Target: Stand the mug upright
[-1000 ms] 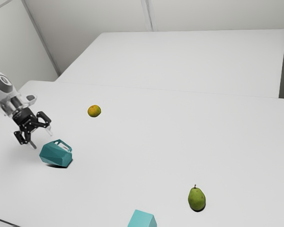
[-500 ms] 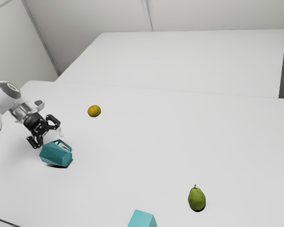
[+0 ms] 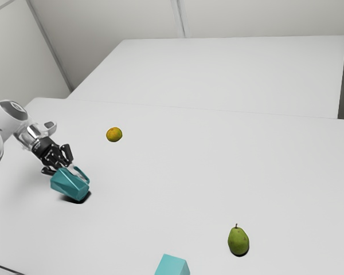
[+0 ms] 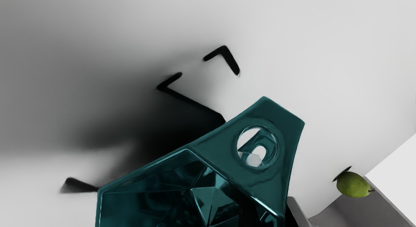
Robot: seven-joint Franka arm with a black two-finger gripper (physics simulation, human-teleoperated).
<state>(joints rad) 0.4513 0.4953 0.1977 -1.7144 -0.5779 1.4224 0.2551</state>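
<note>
leaning — mug [image 4: 221, 149], cropped in wrist view

The teal, faceted, glossy mug [image 3: 69, 184] is tipped over at the white, flat table's [image 3: 160, 195] left in the exterior view, its open mouth toward the black, two-finger gripper [image 3: 66, 169], which is right at it on the far left side. The mug's handle is on its far right side. The small, round, orange-yellow fruit [image 3: 114, 134] lies on the table, farther off than the mug and a little to its right. The green, stemmed pear [image 3: 238, 241] is on the table, near and well to the right. The light-blue, flat-sided block [image 3: 172, 266] is nearest, between mug and pear from left to right. The white, flat slab [image 3: 229, 74] is at the far side, behind the table.
</note>
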